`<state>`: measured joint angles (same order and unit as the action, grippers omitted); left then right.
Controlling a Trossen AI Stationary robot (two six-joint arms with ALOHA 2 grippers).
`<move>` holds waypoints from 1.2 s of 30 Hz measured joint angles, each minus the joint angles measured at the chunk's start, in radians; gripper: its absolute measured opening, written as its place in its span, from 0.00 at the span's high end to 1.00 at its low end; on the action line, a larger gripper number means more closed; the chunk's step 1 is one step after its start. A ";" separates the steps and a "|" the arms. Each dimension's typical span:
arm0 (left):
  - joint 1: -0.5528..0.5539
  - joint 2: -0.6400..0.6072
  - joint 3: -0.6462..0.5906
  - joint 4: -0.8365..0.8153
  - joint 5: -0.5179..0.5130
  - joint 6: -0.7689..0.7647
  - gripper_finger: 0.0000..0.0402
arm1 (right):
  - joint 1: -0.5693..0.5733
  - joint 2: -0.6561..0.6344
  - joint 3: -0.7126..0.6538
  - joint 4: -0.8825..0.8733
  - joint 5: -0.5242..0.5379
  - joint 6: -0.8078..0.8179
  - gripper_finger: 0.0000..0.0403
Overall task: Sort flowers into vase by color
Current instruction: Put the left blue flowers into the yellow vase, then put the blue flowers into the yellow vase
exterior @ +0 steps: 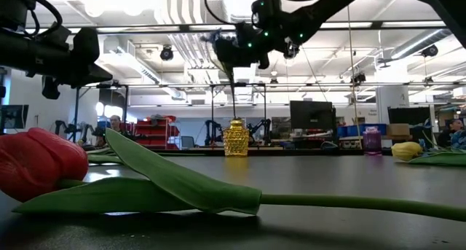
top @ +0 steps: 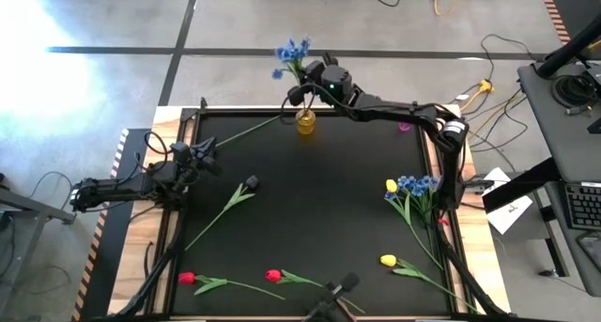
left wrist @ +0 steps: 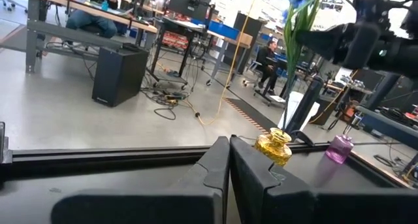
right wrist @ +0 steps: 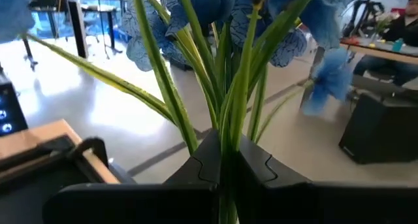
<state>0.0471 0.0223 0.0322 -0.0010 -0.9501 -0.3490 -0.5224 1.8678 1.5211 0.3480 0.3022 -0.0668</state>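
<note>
My right gripper (top: 302, 93) is over the table's far edge, shut on a blue small-blossom spray (top: 293, 52) that stands above the yellow vase (top: 306, 123). In the low view the spray's stem (exterior: 232, 97) runs down to the yellow vase's mouth (exterior: 235, 123). My left gripper (top: 208, 156) waits shut near the left edge, touching nothing. Flat on the black mat lie a black tulip (top: 251, 183), two red tulips (top: 186, 278) (top: 273, 276), two yellow tulips (top: 391, 185) (top: 387, 260) and a second blue spray (top: 418, 184). My right gripper pinches the blue spray's bundle of green stems (right wrist: 228, 142) between its two fingers, below the blossoms (right wrist: 196, 8). The fingers come about level from the table's right side and lie across the stems. The spray stands upright, its lower end (left wrist: 285, 123) at the yellow vase's mouth.
A small purple vase (top: 405, 127) stands at the far edge, right of the yellow one. A loose green stem (top: 249, 130) lies far left on the mat, and a black tulip (top: 347, 283) lies left of the mat's middle. A raised frame (top: 178, 172) borders the mat.
</note>
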 joint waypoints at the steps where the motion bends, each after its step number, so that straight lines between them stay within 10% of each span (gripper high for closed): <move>1: 0.000 0.000 0.000 0.000 0.000 0.000 1.00 | 0.000 0.002 -0.007 -0.003 0.001 -0.004 0.97; 10: 0.000 -0.001 0.000 0.066 0.000 -0.219 1.00 | -0.002 0.009 -0.112 0.100 0.005 -0.018 0.97; 22: 0.002 0.002 0.132 0.027 -0.004 -0.096 1.00 | 0.008 0.001 -0.153 0.007 -0.048 0.083 0.82; 36: 0.002 0.145 0.660 -0.614 0.079 0.005 1.00 | 0.091 -0.121 0.082 -0.912 -0.049 0.351 0.44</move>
<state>0.0494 0.1673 0.6918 -0.6154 -0.8715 -0.3445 -0.4318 1.7467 1.6026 -0.5638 0.2531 0.2841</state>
